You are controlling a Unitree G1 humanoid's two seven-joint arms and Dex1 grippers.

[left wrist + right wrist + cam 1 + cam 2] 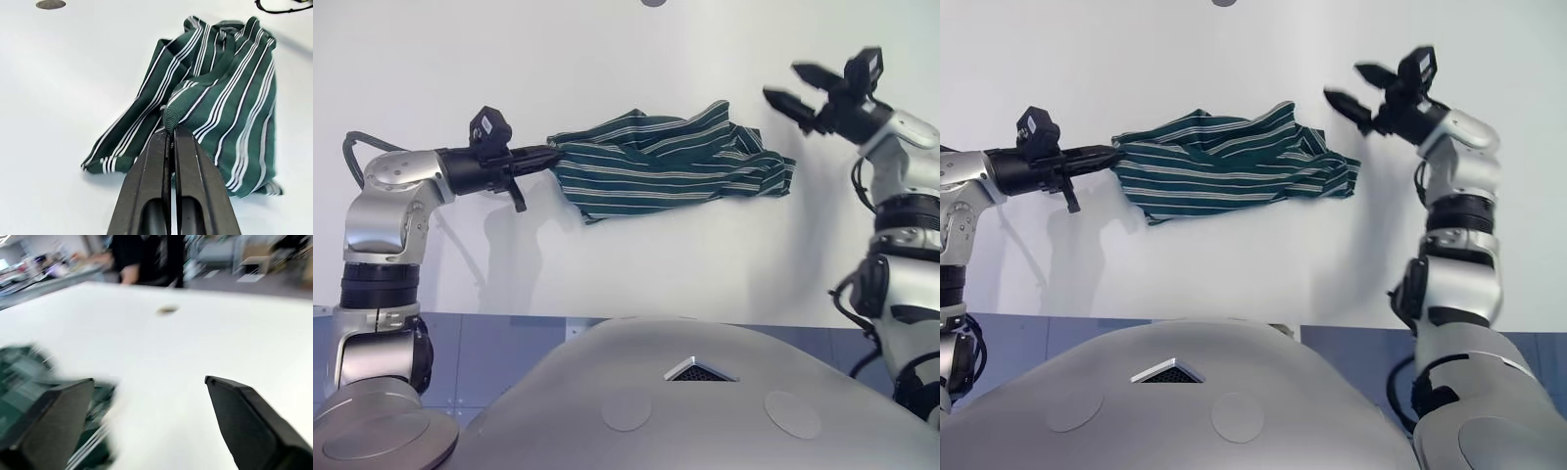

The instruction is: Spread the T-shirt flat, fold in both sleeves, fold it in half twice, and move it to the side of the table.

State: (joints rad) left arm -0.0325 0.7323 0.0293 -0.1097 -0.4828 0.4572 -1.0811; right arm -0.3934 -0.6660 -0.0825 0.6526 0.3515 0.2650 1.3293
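T-shirt (671, 162), dark-green white-striped fabric, bunched on white table (607, 264); spreading and folds all outstanding. Left gripper (171, 134) pinches, seemingly, its ribbed edge; right gripper (781, 81) gapes empty.

One green striped T-shirt (671, 162); one white table (607, 269); two grippers, left gripper (551, 152) and right gripper (781, 80)

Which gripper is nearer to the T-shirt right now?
Left. The left gripper has its jaws shut on the edge of the T-shirt, touching it. The right gripper is beside the opposite end, jaws open, not touching.
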